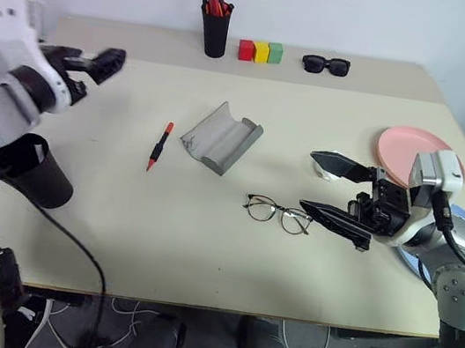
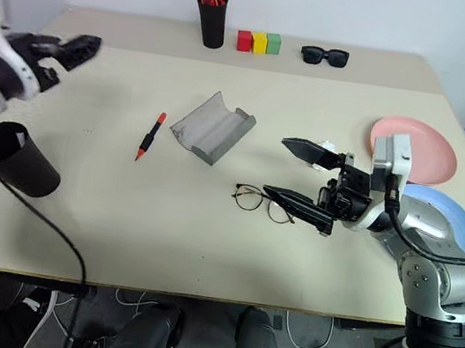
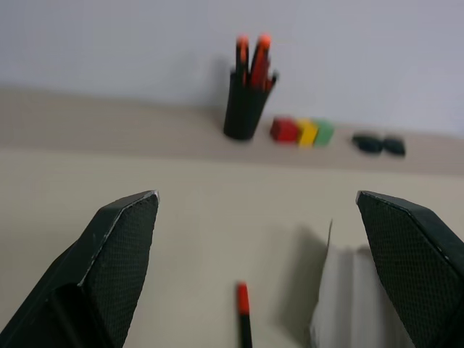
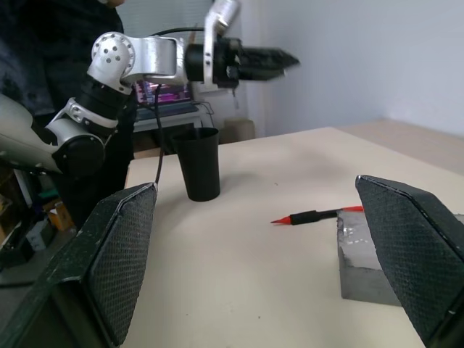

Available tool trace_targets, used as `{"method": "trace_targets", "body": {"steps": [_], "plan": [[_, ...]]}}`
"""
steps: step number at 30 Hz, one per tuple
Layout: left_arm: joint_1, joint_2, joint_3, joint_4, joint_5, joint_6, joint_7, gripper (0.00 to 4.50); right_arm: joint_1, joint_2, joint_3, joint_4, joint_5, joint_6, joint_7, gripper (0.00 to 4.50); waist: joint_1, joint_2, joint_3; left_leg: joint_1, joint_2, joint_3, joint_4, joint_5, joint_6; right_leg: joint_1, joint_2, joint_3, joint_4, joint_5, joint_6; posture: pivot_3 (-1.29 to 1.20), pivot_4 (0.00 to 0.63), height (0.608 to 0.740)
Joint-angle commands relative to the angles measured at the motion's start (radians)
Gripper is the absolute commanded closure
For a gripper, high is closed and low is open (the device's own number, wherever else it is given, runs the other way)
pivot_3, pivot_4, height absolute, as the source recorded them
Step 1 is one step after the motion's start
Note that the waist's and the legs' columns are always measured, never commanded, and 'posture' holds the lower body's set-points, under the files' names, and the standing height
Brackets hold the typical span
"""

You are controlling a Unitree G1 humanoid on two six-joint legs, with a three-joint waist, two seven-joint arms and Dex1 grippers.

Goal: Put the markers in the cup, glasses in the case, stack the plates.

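- Marker (image 1: 159, 146): we are counting one, lying left of the case (image 1: 221, 137), its long axis running near-to-far, orange end far, red tip near.
- We are seeing one cup (image 1: 30, 169) standing at the near left edge of the table (image 1: 202, 249).
- One pair of glasses (image 1: 277, 214) is lying near of the open case, lenses facing near.
- Two plates are sitting far right: pink (image 1: 402, 149), blue (image 2: 444, 218).
- We are holding both grippers spread and empty: left gripper (image 1: 99, 64) hovering far left, right gripper (image 1: 337, 191) just right of the glasses.

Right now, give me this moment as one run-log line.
left gripper: open, empty | right gripper: open beside glasses | marker: on table | cup: empty-looking | case: open | plates: unstacked
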State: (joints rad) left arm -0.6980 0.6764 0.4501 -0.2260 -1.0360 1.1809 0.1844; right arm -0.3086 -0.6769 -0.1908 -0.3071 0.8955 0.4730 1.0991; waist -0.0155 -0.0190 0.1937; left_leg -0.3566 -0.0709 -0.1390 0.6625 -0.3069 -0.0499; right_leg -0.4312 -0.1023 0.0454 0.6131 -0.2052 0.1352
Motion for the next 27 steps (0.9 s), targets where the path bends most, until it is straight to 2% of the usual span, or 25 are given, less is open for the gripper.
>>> {"method": "trace_targets", "body": {"steps": [1, 4, 6, 8, 11, 15, 17, 27], "plan": [[-0.058, -0.023, -0.035, 0.007, 0.031, 0.138, 0.115, 0.03, -0.004, 0.007, -0.020, -0.026, 0.004, -0.012, -0.008, 0.00, 0.000, 0.000, 0.000, 0.000, 0.000, 0.000, 0.000, 0.000, 0.000, 0.000, 0.000, 0.000, 0.000, 0.000, 0.000, 0.00, 0.150, 0.740], [-0.080, -0.107, -0.054, 0.014, 0.042, 0.216, 0.165, 0.03, 0.002, 0.010, -0.022, -0.029, -0.003, -0.017, -0.017, 0.00, 0.004, 0.000, 0.000, 0.000, 0.000, 0.000, 0.000, 0.000, 0.000, 0.000, 0.000, 0.000, 0.000, 0.000, 0.000, 0.00, 0.150, 0.740], [-0.072, -0.119, -0.078, 0.003, 0.073, 0.246, 0.158, 0.03, 0.001, 0.008, -0.022, -0.025, -0.011, -0.021, -0.017, 0.00, 0.005, 0.000, 0.000, 0.000, 0.000, 0.000, 0.000, 0.000, 0.000, 0.000, 0.000, 0.000, 0.000, 0.000, 0.000, 0.00, 0.150, 0.740], [-0.085, -0.144, -0.057, 0.052, 0.086, 0.349, 0.153, 0.03, 0.002, 0.001, -0.026, -0.019, -0.017, -0.023, -0.009, 0.00, 0.003, 0.000, 0.000, -0.001, -0.001, 0.000, 0.000, 0.000, -0.001, 0.000, 0.000, 0.000, 0.000, 0.000, 0.000, 0.00, 0.150, 0.740], [-0.078, -0.148, -0.062, 0.112, 0.145, 0.375, 0.120, 0.03, -0.001, -0.001, -0.029, -0.022, -0.017, -0.017, -0.013, 0.00, 0.001, 0.000, 0.000, 0.000, 0.000, 0.000, 0.000, 0.000, -0.001, 0.000, 0.000, 0.000, 0.000, 0.000, 0.000, 0.00, 0.150, 0.740], [-0.107, -0.147, -0.074, 0.208, 0.232, 0.371, 0.079, 0.03, 0.003, 0.009, -0.022, -0.037, -0.023, -0.016, -0.030, 0.00, 0.004, 0.000, 0.000, 0.000, 0.000, 0.000, 0.000, 0.001, -0.001, 0.000, 0.000, 0.000, 0.000, 0.000, 0.000, 0.00, 0.150, 0.740], [-0.116, -0.127, -0.133, 0.247, 0.275, 0.339, 0.024, 0.03, 0.007, 0.011, -0.021, -0.045, -0.022, -0.015, -0.037, 0.00, 0.005, 0.000, 0.000, -0.001, -0.001, 0.000, 0.000, 0.001, -0.001, 0.000, 0.000, 0.000, 0.000, 0.000, 0.000, 0.00, 0.150, 0.740], [-0.254, -0.148, -0.346, 0.543, 0.470, 0.156, -0.224, 0.03, -0.012, 0.014, -0.003, -0.044, -0.044, -0.018, -0.051, 0.00, -0.003, 0.000, 0.000, -0.001, -0.001, 0.001, 0.000, 0.001, -0.002, 0.000, 0.000, 0.000, 0.000, 0.000, 0.000, 0.00, 0.150, 0.740]]}}
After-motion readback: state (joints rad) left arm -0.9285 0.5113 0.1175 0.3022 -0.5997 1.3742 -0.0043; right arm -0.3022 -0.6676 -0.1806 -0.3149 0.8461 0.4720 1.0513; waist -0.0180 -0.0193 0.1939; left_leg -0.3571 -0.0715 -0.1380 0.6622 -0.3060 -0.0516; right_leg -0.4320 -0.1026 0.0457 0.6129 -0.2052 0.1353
